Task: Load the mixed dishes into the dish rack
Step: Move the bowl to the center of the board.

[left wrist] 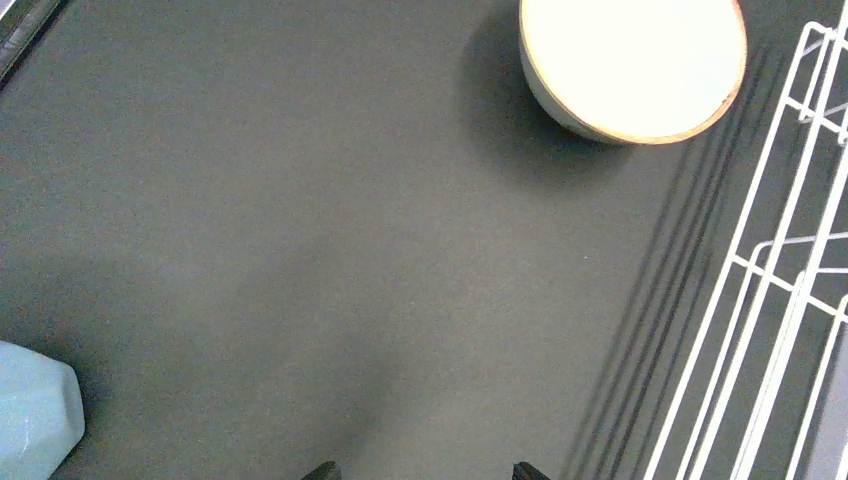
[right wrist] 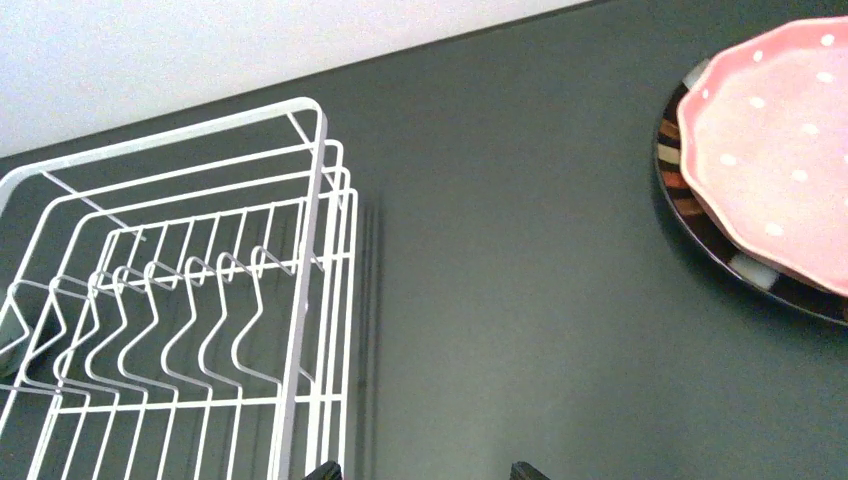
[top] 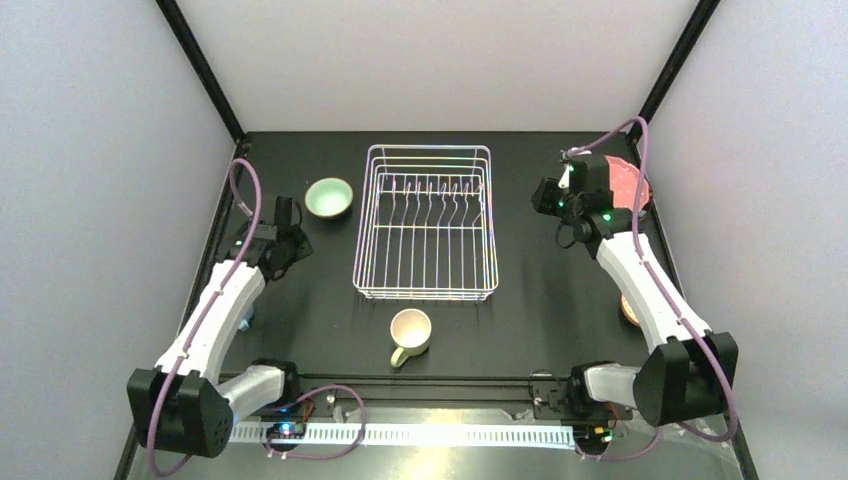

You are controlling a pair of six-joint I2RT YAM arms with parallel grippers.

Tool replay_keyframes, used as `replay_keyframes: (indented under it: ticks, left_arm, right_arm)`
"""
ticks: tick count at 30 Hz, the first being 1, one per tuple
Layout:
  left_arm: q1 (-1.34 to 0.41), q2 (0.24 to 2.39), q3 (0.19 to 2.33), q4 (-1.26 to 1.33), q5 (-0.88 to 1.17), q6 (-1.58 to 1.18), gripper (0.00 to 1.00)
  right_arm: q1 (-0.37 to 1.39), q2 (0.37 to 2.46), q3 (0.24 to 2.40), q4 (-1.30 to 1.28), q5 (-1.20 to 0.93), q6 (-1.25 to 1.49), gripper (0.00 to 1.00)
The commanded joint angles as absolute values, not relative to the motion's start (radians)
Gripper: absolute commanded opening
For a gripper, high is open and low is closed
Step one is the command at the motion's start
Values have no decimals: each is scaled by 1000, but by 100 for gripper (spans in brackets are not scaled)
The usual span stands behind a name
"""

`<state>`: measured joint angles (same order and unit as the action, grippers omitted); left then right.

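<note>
Hanging empty with fingers spread wide, the left pincer [left wrist: 427, 472] hovers over the bench [left wrist: 250, 250]. The pale-green bowl [left wrist: 633, 65] sits ahead of it, and the light-blue mug [left wrist: 35, 420] shows at its wrist view's lower left. The right pincer [right wrist: 420, 470], equally wide and empty, hangs between the dish rack [right wrist: 300, 300] at mid-bench and the pink dotted plate [right wrist: 780, 150], which lies on the dark-rimmed plate [right wrist: 695, 215]. The cream mug [top: 411, 333] stands just in front of the rack.

Left arm [top: 215, 310] & right arm [top: 650, 290]: white shells, blk joints, purple cables, green LEDs.
</note>
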<state>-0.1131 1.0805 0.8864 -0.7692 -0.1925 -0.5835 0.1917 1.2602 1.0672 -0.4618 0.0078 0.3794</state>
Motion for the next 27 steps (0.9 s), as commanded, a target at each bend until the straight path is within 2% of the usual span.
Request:
replay_keyframes:
  ticks: [1, 7, 19, 27]
  left_arm:
    - [-118, 1132, 892, -755, -213, -591, 99]
    - [-118, 1210, 910, -723, -234, -617, 99]
    - [-108, 1311, 978, -564, -243, -685, 99]
    - [-77, 1454, 1079, -485, -233, -710, 99]
  right_arm:
    - [198, 1321, 1098, -384, -25, 359, 96]
    - [198, 1414, 1183, -390, -29, 353, 87]
    - [198, 1525, 1225, -316, -91, 342, 87]
    - [197, 1589, 1275, -304, -106, 321, 88]
